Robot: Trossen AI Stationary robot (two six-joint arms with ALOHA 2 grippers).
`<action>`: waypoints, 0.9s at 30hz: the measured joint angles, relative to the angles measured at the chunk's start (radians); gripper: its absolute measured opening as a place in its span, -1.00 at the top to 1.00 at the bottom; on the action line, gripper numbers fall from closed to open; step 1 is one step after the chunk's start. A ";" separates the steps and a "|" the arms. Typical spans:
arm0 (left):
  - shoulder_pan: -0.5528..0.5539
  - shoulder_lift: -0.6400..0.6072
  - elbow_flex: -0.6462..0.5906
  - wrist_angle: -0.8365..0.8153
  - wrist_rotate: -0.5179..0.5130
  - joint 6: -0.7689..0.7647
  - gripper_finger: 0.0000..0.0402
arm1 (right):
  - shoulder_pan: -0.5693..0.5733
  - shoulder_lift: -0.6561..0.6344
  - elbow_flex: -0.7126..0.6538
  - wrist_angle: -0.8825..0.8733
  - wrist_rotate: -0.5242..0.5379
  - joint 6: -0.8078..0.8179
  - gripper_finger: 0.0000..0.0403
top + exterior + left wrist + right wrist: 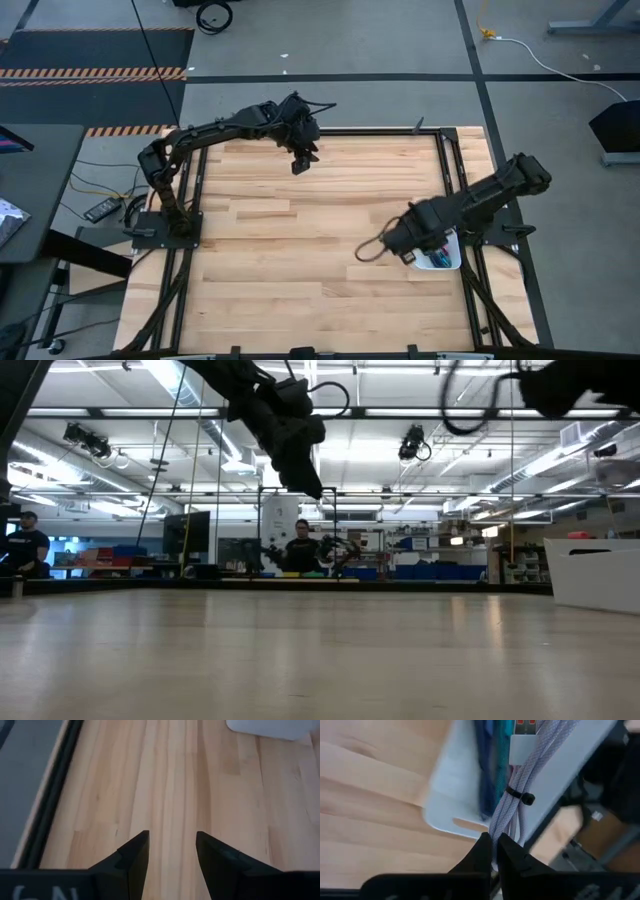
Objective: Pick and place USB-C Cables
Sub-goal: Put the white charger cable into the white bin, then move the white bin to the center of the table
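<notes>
The right gripper [494, 851] pinches the silvery lilac cable [520, 785] over the white tray [451, 800] (left gripper [172, 851] spread, holding nothing).

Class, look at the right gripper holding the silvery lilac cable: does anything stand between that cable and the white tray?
Nothing visible does. The right gripper is shut on the silvery lilac cable, which hangs directly over the white tray. Other cables already lie in the tray, in its near part too. The left gripper waits open, far across the table.
</notes>
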 joint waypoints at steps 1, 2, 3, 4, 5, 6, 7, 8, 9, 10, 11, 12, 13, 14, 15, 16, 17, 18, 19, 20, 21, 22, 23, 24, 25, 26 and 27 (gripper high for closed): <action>-0.001 0.005 0.000 -0.001 0.000 0.001 0.15 | 0.019 -0.003 -0.018 -0.001 -0.009 0.018 0.92; -0.004 0.010 0.000 0.004 0.001 0.004 0.15 | 0.036 -0.004 -0.034 0.004 -0.012 0.028 0.91; -0.007 0.015 0.000 0.005 0.000 0.004 0.15 | 0.054 -0.005 -0.048 0.003 -0.012 0.032 0.89; -0.008 0.020 0.000 0.005 0.000 0.005 0.15 | 0.069 -0.006 -0.058 0.001 -0.012 0.032 0.87; -0.007 0.022 0.000 0.003 -0.001 0.004 0.15 | 0.082 -0.006 -0.066 0.001 -0.010 0.031 0.85; -0.007 0.022 0.000 0.004 -0.002 0.004 0.15 | 0.094 -0.006 -0.073 0.003 -0.004 0.031 0.82; -0.007 0.022 0.000 0.008 -0.003 0.001 0.15 | 0.102 -0.006 -0.077 0.002 0.003 0.031 0.79; -0.007 0.022 0.000 0.014 -0.003 -0.008 0.15 | 0.109 -0.006 -0.079 0.005 0.011 0.031 0.75; -0.007 0.022 0.000 0.018 -0.005 -0.019 0.15 | 0.116 -0.006 -0.081 0.010 0.021 0.031 0.72; -0.007 0.022 0.000 0.019 -0.005 -0.025 0.15 | 0.122 -0.006 -0.081 0.016 0.029 0.031 0.68; -0.010 0.022 0.000 0.023 -0.006 -0.030 0.15 | 0.126 -0.006 -0.081 0.021 0.036 0.031 0.65; -0.011 0.022 0.000 0.029 -0.006 -0.034 0.15 | 0.130 -0.006 -0.081 0.023 0.045 0.031 0.61; -0.011 0.022 0.000 0.030 -0.006 -0.034 0.15 | 0.133 -0.006 -0.081 0.025 0.051 0.030 0.57; -0.012 0.022 0.000 0.028 -0.006 -0.034 0.15 | 0.135 -0.006 -0.081 0.029 0.056 0.030 0.54; -0.016 0.022 0.000 0.029 -0.006 -0.034 0.15 | 0.137 -0.006 -0.081 0.028 0.063 0.030 0.50; -0.017 0.022 0.000 0.029 -0.006 -0.034 0.15 | 0.139 -0.006 -0.081 0.028 0.074 0.030 0.47; -0.018 0.022 0.000 0.029 -0.006 -0.034 0.15 | 0.143 -0.006 -0.081 0.029 0.087 0.030 0.44; -0.019 0.022 0.000 0.029 -0.006 -0.034 0.15 | 0.145 -0.005 -0.081 0.029 0.103 0.030 0.41; -0.021 0.022 0.000 0.028 -0.006 -0.034 0.15 | 0.148 -0.004 -0.081 0.029 0.119 0.030 0.38; -0.023 0.022 0.000 0.029 -0.006 -0.034 0.15 | 0.150 -0.003 -0.081 0.030 0.136 0.030 0.36; -0.023 0.022 0.000 0.029 -0.006 -0.034 0.15 | 0.150 -0.003 -0.081 0.030 0.145 0.030 0.34; -0.023 0.022 0.000 0.029 -0.006 -0.034 0.15 | 0.150 -0.003 -0.081 0.031 0.156 0.031 0.32; -0.023 0.022 0.000 0.029 -0.006 -0.034 0.15 | 0.150 -0.003 -0.081 0.032 0.161 0.032 0.31; -0.024 0.022 0.000 0.029 -0.006 -0.034 0.15 | 0.150 -0.003 -0.081 0.031 0.166 0.034 0.30; -0.024 0.022 0.000 0.029 -0.006 -0.034 0.15 | 0.150 -0.003 -0.081 0.030 0.174 0.034 0.30; -0.024 0.022 0.000 0.029 -0.006 -0.034 0.15 | 0.150 -0.003 -0.081 0.031 0.183 0.033 0.30; -0.024 0.022 0.000 0.029 -0.006 -0.034 0.15 | 0.150 -0.003 -0.081 0.031 0.189 0.031 0.30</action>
